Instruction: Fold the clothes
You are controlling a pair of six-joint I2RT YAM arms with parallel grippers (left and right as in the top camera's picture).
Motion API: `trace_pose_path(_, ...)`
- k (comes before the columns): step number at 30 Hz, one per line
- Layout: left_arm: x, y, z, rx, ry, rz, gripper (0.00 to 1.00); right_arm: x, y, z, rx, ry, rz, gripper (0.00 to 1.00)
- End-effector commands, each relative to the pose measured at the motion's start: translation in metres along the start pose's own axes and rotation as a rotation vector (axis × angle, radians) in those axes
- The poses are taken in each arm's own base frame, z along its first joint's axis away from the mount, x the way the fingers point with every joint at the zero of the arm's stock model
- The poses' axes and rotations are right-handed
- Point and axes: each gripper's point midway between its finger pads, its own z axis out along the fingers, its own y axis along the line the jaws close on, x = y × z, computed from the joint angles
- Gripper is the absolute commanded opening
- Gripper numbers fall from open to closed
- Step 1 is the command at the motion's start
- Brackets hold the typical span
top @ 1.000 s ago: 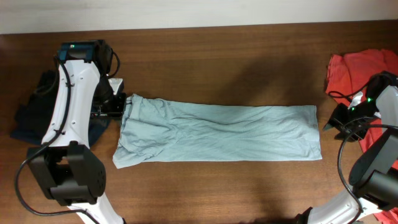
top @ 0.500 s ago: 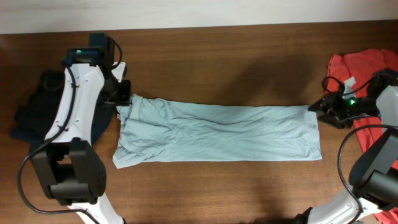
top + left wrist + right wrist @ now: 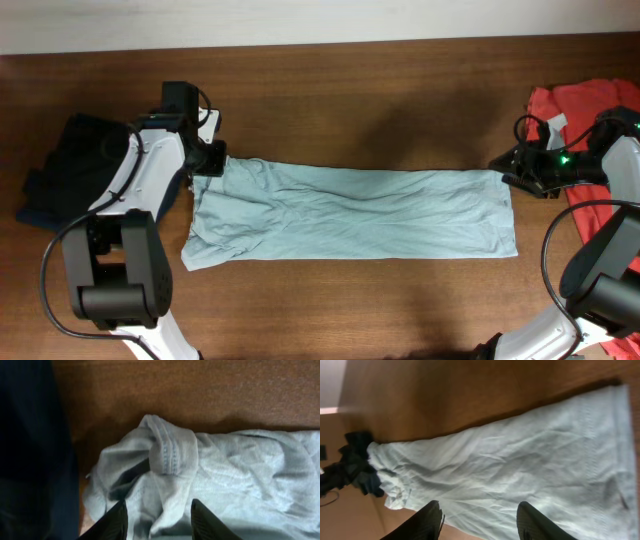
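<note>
Over opposite ends of the T-shirt [image 3: 350, 212], left gripper [image 3: 159, 506] and right gripper [image 3: 479, 507] hang spread, seemingly gripping nothing

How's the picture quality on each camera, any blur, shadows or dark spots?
Overhead: evenly lit and sharp, with a faint shadow on the table above the T-shirt. Left wrist: the navy garment is nearly black, detail lost. Right wrist: tilted view, slightly soft, fingers in dark silhouette.
</note>
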Motion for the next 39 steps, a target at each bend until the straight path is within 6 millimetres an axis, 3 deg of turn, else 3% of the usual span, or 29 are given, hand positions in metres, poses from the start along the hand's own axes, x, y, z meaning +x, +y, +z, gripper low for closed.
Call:
trace_pose_path(1, 0.003, -0.005, 0.013, 0.017, 0.010, 0.036, 0.40, -0.006, -0.001, -0.011, 0.080, -0.034, -0.010, 0.54)
trace_pose_path(9, 0.006, -0.005, 0.041, 0.025, 0.041, 0.035, 0.30, -0.008, -0.004, -0.011, 0.097, -0.041, -0.016, 0.54)
trace_pose_path(11, 0.006, -0.005, 0.043, 0.024, 0.042, 0.036, 0.22, -0.008, -0.009, -0.012, 0.124, -0.042, -0.017, 0.54)
trace_pose_path(13, 0.006, -0.004, 0.043, 0.019, 0.042, 0.038, 0.03, -0.008, -0.020, -0.013, 0.187, -0.042, 0.011, 0.54)
trace_pose_path(14, 0.006, -0.002, 0.043, 0.008, 0.044, 0.038, 0.01, -0.008, -0.027, -0.015, 0.226, -0.044, 0.032, 0.54)
trace_pose_path(17, 0.006, 0.007, 0.039, -0.042, 0.053, 0.021, 0.01, -0.012, -0.043, -0.019, 0.324, -0.062, 0.066, 0.52)
trace_pose_path(20, 0.005, 0.017, 0.031, -0.100, 0.068, 0.002, 0.00, -0.021, -0.045, -0.019, 0.336, -0.095, 0.047, 0.43)
trace_pose_path(23, -0.001, 0.020, 0.021, -0.115, 0.068, 0.003, 0.00, -0.028, -0.052, -0.015, 0.390, -0.104, 0.020, 0.43)
trace_pose_path(28, -0.012, 0.020, 0.009, -0.116, 0.053, -0.009, 0.00, -0.024, -0.064, 0.011, 0.458, -0.034, 0.020, 0.54)
trace_pose_path(32, -0.015, 0.020, 0.007, -0.116, 0.047, -0.013, 0.00, -0.022, -0.072, 0.038, 0.475, 0.021, 0.004, 0.58)
trace_pose_path(35, -0.013, 0.020, 0.007, -0.116, 0.053, -0.012, 0.01, -0.019, -0.078, 0.049, 0.496, 0.047, 0.011, 0.58)
trace_pose_path(39, -0.010, 0.020, 0.007, -0.114, 0.066, -0.012, 0.00, -0.012, -0.099, 0.048, 0.611, 0.071, 0.078, 0.58)
